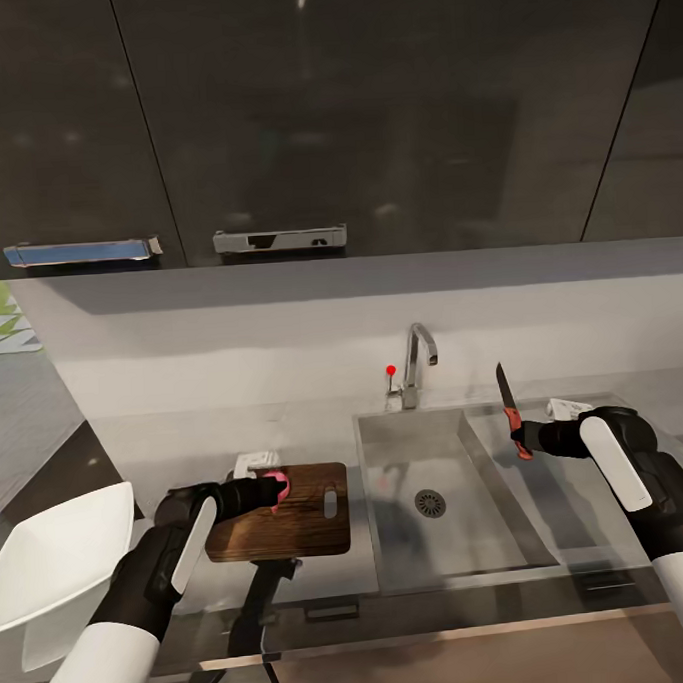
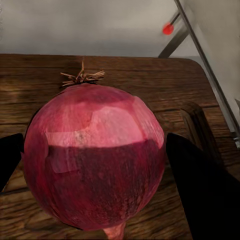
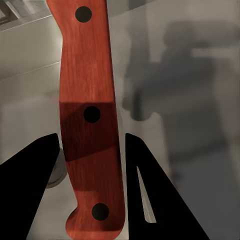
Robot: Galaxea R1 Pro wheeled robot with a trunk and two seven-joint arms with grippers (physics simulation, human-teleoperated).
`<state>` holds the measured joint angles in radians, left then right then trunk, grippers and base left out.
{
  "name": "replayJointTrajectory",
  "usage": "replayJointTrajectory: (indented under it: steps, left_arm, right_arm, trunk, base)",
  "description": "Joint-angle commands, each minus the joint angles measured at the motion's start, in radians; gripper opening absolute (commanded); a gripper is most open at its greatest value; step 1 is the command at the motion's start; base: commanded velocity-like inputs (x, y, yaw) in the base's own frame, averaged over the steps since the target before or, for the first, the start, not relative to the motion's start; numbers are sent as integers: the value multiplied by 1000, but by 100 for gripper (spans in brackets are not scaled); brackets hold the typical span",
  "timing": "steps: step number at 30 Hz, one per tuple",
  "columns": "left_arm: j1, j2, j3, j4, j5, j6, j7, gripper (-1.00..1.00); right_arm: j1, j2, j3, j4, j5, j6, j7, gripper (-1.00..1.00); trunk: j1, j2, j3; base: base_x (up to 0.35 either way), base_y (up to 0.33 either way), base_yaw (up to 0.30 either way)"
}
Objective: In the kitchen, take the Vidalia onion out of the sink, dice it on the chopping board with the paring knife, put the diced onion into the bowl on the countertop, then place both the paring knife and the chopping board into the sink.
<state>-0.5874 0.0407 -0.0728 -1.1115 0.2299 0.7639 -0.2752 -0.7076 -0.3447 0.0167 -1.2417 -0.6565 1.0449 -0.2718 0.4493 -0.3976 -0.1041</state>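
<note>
Your left hand [image 1: 272, 488] is closed around the Vidalia onion [image 1: 276, 486], a pinkish-red bulb, and holds it over the left part of the chopping board [image 1: 297, 534]. In the left wrist view the onion [image 2: 94, 157] sits between the two dark fingers [image 2: 202, 192] with its dry root tuft pointing away from the camera, and the brown wood grain of the board [image 2: 150, 80] spreads beneath and behind it. You cannot tell from these views whether the onion touches the board or hangs just above it.

The board lies flat on the bench [image 1: 187, 445], just left of the sink [image 1: 448, 566], with its oval handle slot toward the basin. The white bowl [image 1: 57, 557] is near your left forearm, at the left edge of the head view.

Your right hand [image 1: 527, 440] grips the paring knife [image 1: 509, 405] by its red-orange handle. The dark blade points upward, and the knife hangs above the flat draining part to the right of the basin. In the right wrist view the handle [image 3: 90, 120], with three dark rivets, is pinched between the two black fingers [image 3: 25, 185].

The chrome tap [image 1: 418, 363] and the small red knob [image 1: 390, 371] stand behind the basin, and the round drain [image 1: 430, 503] is near its middle. Glossy black cabinets [image 1: 369, 110] hang above.
</note>
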Motion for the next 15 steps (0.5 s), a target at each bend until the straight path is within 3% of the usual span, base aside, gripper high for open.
replayJointTrajectory:
  steps: [1,15]
  left_arm:
    - [-1,1,-1,3,3,5,1,-100]
    - [-14,0,-1,53,3,3,1,-100]
  right_arm:
    - [-1,-1,2,-1,-10,2,-10,-100]
    - [-1,-1,2,-1,-10,2,-10,-100]
  trunk:
    - [1,-2,-2]
    - [1,-2,-2]
  base:
    - [0,0,0]
    - [0,0,0]
